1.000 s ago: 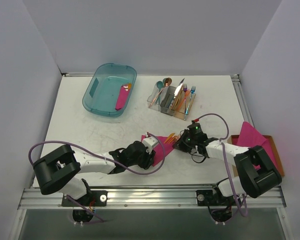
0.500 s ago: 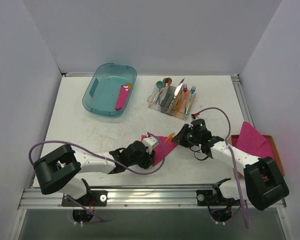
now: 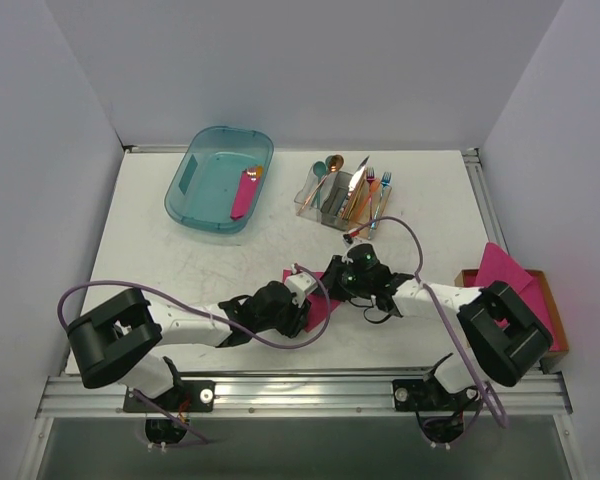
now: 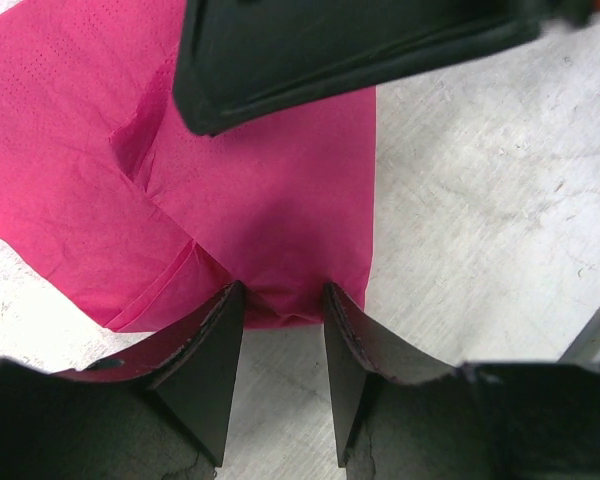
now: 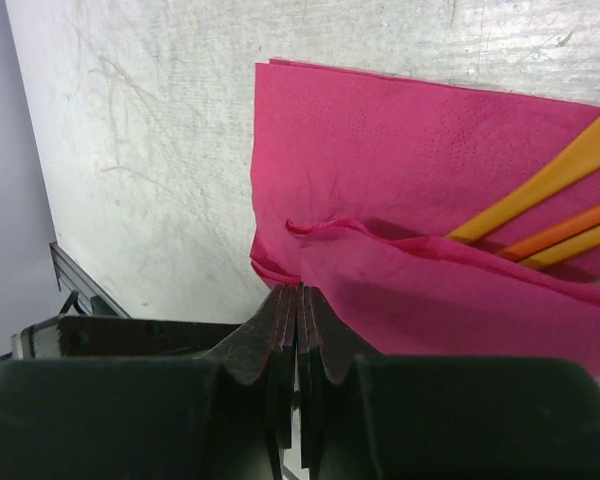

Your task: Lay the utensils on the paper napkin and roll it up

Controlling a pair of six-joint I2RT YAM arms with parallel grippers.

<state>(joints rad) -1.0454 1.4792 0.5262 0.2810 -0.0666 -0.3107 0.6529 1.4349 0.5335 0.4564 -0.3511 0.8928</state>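
The paper napkin (image 5: 400,140) lies near the table's front middle, bright pink, with one flap folded over the utensils (image 5: 565,160). Their copper-orange handles stick out from under the flap in the right wrist view; in the top view they are hidden. My right gripper (image 5: 300,292) is shut, with the raised flap's corner pinched at its tips. My left gripper (image 4: 280,295) stands half closed, with the near end of the napkin (image 4: 270,200) bulging between its two fingertips. In the top view both grippers, left (image 3: 305,300) and right (image 3: 335,272), meet over the napkin (image 3: 324,306).
A teal bin (image 3: 195,195) at the back left holds a pink roll (image 3: 245,193). A clear cutlery holder (image 3: 332,212) stands at the back middle. A brown tray (image 3: 552,300) with a stack of pink sheets (image 3: 505,275) sits at the right edge.
My right gripper has moved left across the napkin, and the flap now covers the utensils. The left gripper has stayed in place.
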